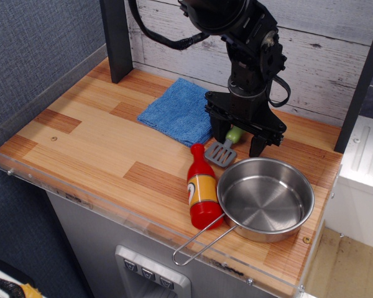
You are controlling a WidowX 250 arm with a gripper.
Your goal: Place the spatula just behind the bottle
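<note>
Black robot gripper (237,139) low over wooden tabletop (93,146), jaws spread apart, gripping nothing; small toy spatula with light-green handle and grey slotted blade (224,149) lying on table between the fingers, handle end under gripper; blade just behind cap of red plastic ketchup-style bottle with yellow-orange label (202,188); bottle lying beside round steel pan (266,198), touching it; folded blue cloth (179,112) further back left.

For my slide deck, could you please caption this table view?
Black gripper open above green-handled grey toy spatula lying behind red plastic ketchup bottle, beside steel pan.
</note>
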